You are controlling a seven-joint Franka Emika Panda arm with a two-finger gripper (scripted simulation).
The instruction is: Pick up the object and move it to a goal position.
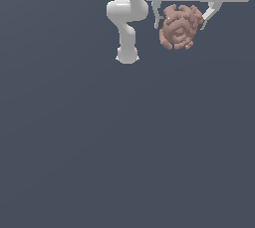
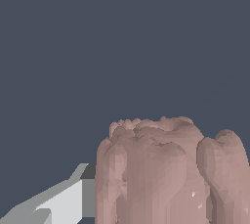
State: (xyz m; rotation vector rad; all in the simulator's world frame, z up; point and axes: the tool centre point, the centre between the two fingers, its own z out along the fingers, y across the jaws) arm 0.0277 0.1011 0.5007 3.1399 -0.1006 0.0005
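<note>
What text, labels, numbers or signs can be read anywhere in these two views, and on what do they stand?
None. No text, label, number or sign shows in either view.
The clump has a plain pinkish-brown bumpy surface.
The end effector and arm are unmarked white and grey.
The background is a plain dark blue-grey.

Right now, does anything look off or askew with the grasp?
Nothing stands out. The pinkish-brown lumpy object sits between the claw's two fingers, looks whole, and nothing has dropped below it. In the wrist view the object fills the space beside one finger.
</note>
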